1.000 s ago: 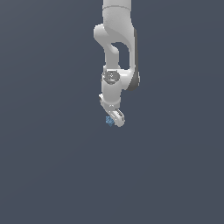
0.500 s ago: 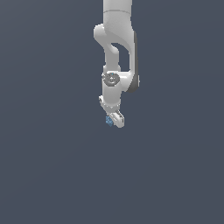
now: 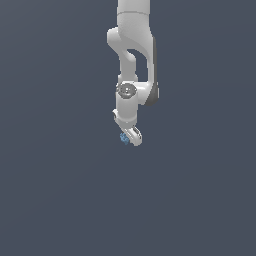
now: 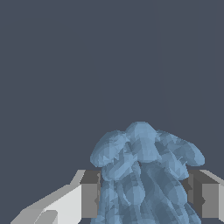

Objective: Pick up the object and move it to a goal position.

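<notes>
The object is a tiny light-blue speckled lump (image 3: 124, 137) held at the tip of my white gripper (image 3: 128, 138), which hangs from the arm near the middle of the exterior view. In the wrist view the lump (image 4: 144, 175) fills the space between the two grey fingertips (image 4: 89, 192), which press on it from both sides. The gripper is shut on the lump. No goal mark shows in either view.
Only a plain dark grey-blue background surrounds the arm (image 3: 132, 60) in both views. No other objects, edges or containers show.
The gripper with the lump has stayed at about the same height in the exterior view; its grip on the lump is the same.
</notes>
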You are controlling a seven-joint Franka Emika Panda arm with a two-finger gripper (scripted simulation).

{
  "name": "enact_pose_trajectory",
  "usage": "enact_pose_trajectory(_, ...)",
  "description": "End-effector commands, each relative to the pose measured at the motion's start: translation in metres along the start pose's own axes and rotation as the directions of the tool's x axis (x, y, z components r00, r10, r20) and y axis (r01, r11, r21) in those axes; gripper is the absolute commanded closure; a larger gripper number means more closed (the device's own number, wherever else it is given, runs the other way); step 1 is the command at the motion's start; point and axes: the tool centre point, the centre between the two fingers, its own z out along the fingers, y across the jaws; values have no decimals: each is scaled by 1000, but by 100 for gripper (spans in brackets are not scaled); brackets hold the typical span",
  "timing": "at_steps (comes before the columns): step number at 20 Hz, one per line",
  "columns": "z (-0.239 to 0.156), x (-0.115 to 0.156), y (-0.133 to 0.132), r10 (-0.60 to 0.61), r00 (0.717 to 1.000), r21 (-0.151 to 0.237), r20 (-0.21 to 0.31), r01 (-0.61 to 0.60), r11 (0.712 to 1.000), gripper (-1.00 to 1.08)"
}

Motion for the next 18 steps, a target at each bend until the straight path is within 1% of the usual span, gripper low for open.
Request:
enact_pose_trajectory(1, 0, 5, 4, 2, 1000, -1, 0, -2, 1000, 108)
enact_pose_trajectory(5, 0, 21, 14, 2, 1000, -1, 0, -2, 1000, 108)
enact_pose_trajectory(9, 0, 45, 31, 2, 1000, -1, 0, -2, 1000, 108)
enact_pose_trajectory(12, 0, 70, 47, 2, 1000, -1, 0, -2, 1000, 108)
enact_pose_trajectory(18, 0, 129, 85, 2, 1000, -1, 0, -2, 1000, 108)
